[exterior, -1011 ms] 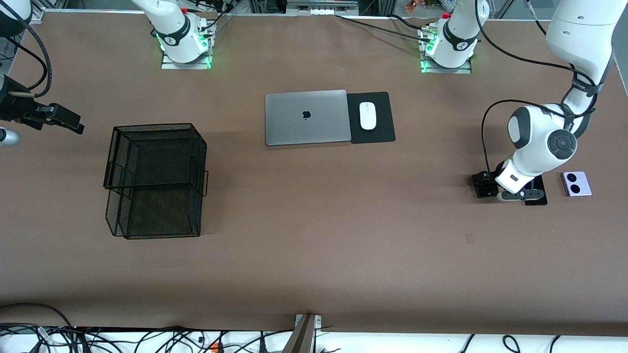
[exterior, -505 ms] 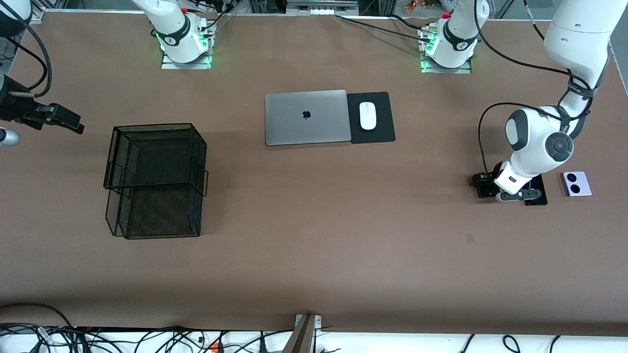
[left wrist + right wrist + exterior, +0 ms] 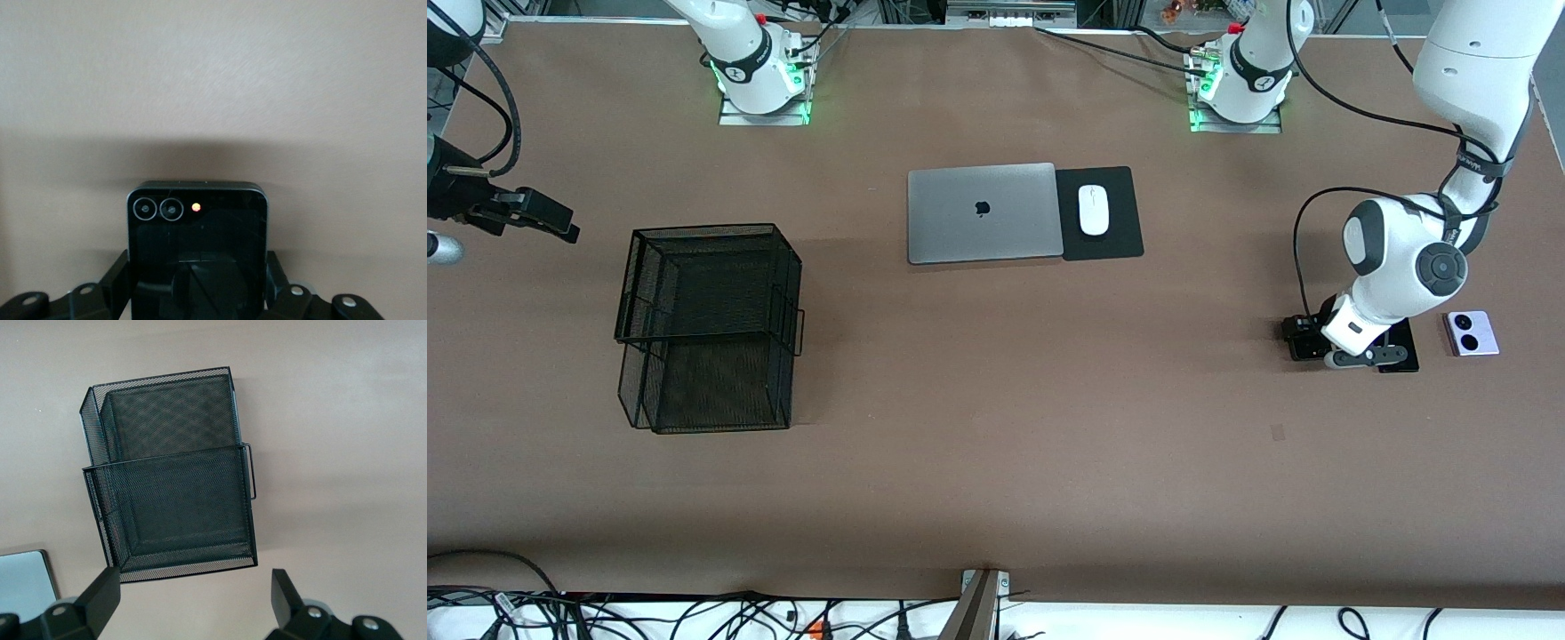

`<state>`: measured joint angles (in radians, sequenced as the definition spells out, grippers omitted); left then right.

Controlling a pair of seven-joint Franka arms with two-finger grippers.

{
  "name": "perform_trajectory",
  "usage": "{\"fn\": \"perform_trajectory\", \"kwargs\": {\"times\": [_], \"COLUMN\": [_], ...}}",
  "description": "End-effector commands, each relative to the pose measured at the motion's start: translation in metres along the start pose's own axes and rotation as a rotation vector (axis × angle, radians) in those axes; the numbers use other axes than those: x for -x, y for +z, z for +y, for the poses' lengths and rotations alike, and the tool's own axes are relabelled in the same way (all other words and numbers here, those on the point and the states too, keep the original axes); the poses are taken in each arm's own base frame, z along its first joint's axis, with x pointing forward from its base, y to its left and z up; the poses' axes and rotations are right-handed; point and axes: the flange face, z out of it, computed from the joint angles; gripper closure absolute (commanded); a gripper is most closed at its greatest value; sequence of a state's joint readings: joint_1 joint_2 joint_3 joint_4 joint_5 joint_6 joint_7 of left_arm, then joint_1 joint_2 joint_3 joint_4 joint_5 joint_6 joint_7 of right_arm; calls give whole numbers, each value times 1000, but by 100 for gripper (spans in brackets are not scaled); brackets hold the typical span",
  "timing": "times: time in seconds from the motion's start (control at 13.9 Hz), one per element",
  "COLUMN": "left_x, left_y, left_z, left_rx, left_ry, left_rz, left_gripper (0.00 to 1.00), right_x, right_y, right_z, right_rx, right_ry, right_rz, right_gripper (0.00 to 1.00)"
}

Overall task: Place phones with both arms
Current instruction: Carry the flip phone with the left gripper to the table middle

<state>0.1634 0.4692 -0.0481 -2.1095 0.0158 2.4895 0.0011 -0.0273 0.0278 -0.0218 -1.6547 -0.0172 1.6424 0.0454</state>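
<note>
Your black wire-mesh basket (image 3: pixel 707 324) stands toward the right arm's end of the table (image 3: pixel 996 462), two open tiers of fine mesh, one stepped above the other; no phone shows in either tier (the right wrist view looks straight down into both). The right gripper (image 3: pixel 193 600) waits above that basket with its fingers spread wide and holding nothing. At the left arm's end, your left gripper (image 3: pixel 1352 354) is down at the table and clamped on the small squarish black phone (image 3: pixel 197 257), a glossy slab with rounded corners, two round lenses and a red dot. Just beside it lies the long slim black phone (image 3: pixel 1400 351), partly hidden; the lilac-white phone (image 3: pixel 1471 333) lies flat near it, apart. Between the bases sit a matte silver laptop (image 3: pixel 982 212) and a white mouse (image 3: pixel 1093 210) on a black pad (image 3: pixel 1120 213).
</note>
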Motion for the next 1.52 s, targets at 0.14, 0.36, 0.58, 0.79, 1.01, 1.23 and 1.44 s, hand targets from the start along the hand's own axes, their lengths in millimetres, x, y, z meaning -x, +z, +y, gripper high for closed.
{"fn": "perform_trajectory", "kwargs": {"times": [0.14, 0.36, 0.58, 0.79, 1.01, 1.23, 1.44], "left_x": [-50, -55, -51, -42, -18, 9, 20], "left_y": [-108, -143, -136, -109, -65, -19, 8], "left_z": [53, 142, 236, 337, 429, 484, 504], "left_rx": [17, -2, -14, -17, 6, 51, 84], "left_ry": [46, 98, 139, 198, 167, 152, 132], "left_rz": [-104, -94, -74, -59, -10, 59, 93], "left_gripper": [67, 66, 59, 60, 59, 54, 50], "right_x": [3, 3, 3, 3, 3, 2, 2], "right_y": [-6, -6, -6, -5, -4, -5, -3], "right_z": [0, 0, 0, 0, 1, 3, 0], "right_rx": [-10, -10, -12, -12, -10, -12, -10], "right_ry": [7, 7, 8, 8, 7, 14, 6], "right_rz": [7, 7, 7, 6, 1, 4, 0], "right_gripper": [0, 0, 0, 0, 0, 0, 0]}}
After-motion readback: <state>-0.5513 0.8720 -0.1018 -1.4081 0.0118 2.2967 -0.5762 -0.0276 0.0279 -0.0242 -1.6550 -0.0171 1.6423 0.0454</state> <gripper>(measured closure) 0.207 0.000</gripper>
